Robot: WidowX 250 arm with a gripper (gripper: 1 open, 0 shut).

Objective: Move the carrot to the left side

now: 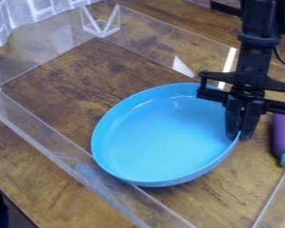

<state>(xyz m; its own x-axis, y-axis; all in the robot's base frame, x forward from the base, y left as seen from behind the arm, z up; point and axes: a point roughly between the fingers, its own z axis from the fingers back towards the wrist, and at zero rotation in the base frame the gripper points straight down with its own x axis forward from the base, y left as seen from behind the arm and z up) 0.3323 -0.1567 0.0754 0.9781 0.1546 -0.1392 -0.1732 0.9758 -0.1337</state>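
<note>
No carrot shows in this view. My gripper [239,130] hangs from the dark arm at the right, its black fingers [233,116] pointing straight down. They are pressed together at the right rim of a large blue bowl [157,142]. The gripper looks shut on that rim. The bowl's inside is bare where it shows, and the fingers hide a small part of it.
A purple object [283,135] with a teal tip lies on the wooden table right of the bowl, close to the gripper. Clear plastic walls [61,151] fence the table at the left, front and back. A clear plastic stand [101,18] sits at the far back.
</note>
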